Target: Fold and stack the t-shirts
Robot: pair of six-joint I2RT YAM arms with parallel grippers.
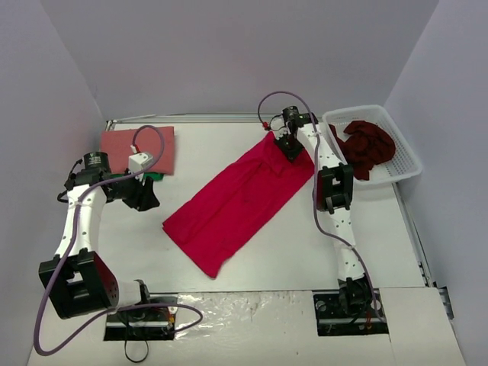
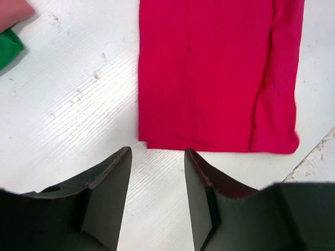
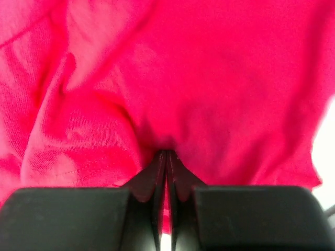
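Observation:
A bright crimson t-shirt [image 1: 240,202], folded into a long strip, lies diagonally across the middle of the table. My right gripper [image 1: 290,146] is shut on its far right end, and in the right wrist view the cloth [image 3: 209,78] bunches around the closed gripper [image 3: 166,154]. My left gripper [image 1: 149,194] stands open just left of the strip's near end, with nothing between its fingers. In the left wrist view the left gripper [image 2: 157,154] sits a little short of the shirt's edge [image 2: 217,73]. A folded salmon-red t-shirt [image 1: 137,149] lies at the back left. A dark maroon t-shirt [image 1: 366,145] is crumpled in the basket.
The white lattice basket [image 1: 408,164] stands at the back right, by the table's right edge. A small green item [image 1: 155,176] pokes out from under the salmon shirt, and in the left wrist view this green item [image 2: 8,47] shows at the left edge. Grey walls enclose the table on three sides.

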